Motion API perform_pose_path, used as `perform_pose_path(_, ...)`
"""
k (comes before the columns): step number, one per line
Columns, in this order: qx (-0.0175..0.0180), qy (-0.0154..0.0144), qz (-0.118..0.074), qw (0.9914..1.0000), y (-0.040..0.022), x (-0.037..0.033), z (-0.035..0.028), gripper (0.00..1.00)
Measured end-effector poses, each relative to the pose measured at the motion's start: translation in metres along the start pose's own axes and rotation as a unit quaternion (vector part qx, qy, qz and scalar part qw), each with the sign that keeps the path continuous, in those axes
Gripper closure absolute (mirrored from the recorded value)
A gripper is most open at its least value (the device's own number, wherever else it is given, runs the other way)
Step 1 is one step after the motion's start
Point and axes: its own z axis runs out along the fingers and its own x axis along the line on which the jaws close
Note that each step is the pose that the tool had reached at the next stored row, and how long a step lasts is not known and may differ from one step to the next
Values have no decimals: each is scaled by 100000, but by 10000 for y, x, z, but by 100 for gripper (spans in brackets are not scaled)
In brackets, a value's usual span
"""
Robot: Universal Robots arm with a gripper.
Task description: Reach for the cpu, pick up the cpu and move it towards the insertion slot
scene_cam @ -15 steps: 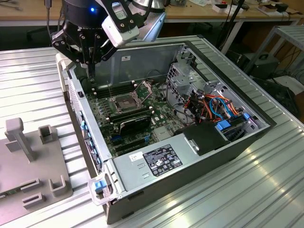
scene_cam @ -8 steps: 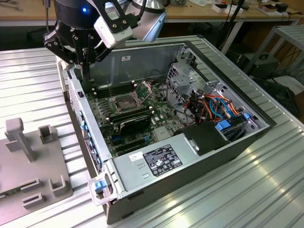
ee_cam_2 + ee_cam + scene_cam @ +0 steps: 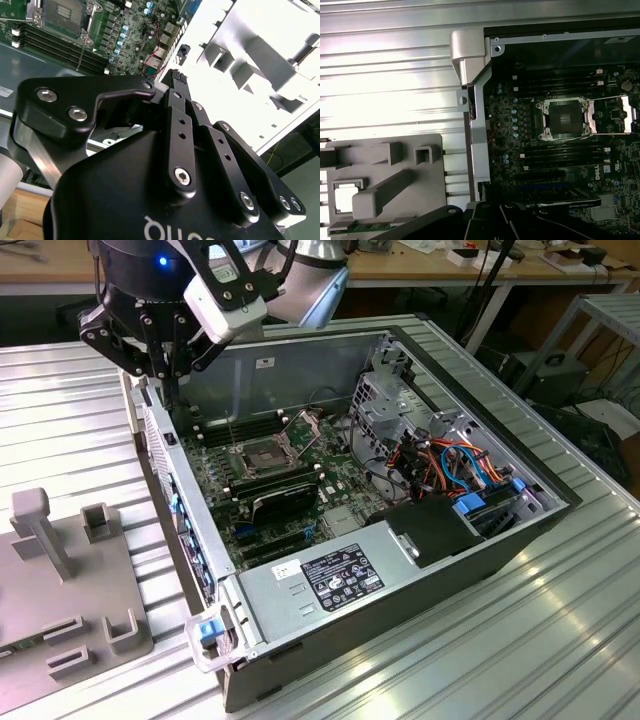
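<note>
Gripper [image 3: 167, 368] is seen in the exterior view, held above the upper edge of the open computer case [image 3: 480, 540], at the corner toward the exterior view's left. Claw state: cannot be told from any of the views.

The cpu [image 3: 345, 198] is noted in the first wrist view as a pale square, apparently seated in a square pocket of the grey fixture plate [image 3: 385, 155]. The glare there leaves its surface unreadable. The plate is laid on the ribbed metal table [image 3: 385, 85], just beside the case wall. The gripper is apart from the cpu.

The insertion slot [image 3: 565, 118] is located on the green motherboard [image 3: 620, 165] inside the case, between banks of long black memory slots [image 3: 565, 152]. Its dark centre is exposed within the silver frame.
</note>
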Motion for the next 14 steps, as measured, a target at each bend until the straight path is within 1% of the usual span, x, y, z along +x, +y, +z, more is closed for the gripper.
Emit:
perform_pose_path(7,-4,40,2,100000,-5,65,2,89)
perform_pose_path(14,-8,78,3,100000,-11,148,3,89)
